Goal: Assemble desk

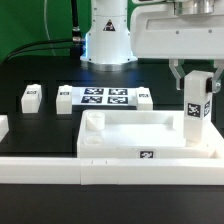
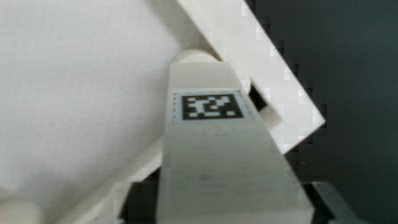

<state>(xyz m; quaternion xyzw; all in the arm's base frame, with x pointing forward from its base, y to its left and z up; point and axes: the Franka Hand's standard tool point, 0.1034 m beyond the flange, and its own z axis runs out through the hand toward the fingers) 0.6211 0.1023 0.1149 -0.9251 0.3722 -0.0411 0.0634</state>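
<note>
The desk's tabletop [image 1: 150, 130] is a white rimmed tray lying near the front of the table, with a round socket in its corner on the exterior view's left. My gripper [image 1: 195, 78] is shut on a square white leg [image 1: 195, 115], which it holds upright over the tabletop's corner on the exterior view's right. The leg's lower end is at the rim; I cannot tell if it touches. In the wrist view the tagged leg [image 2: 214, 120] runs out from between the dark fingers [image 2: 331, 196], with the tabletop [image 2: 80, 90] behind it. Three more legs [image 1: 30, 96] [image 1: 65, 97] [image 1: 145, 97] lie on the black table.
The marker board [image 1: 105, 97] lies between the loose legs, in front of the arm's white base [image 1: 108, 40]. A long low white rail [image 1: 60, 170] runs along the front edge. Another white piece [image 1: 3, 128] shows at the far left.
</note>
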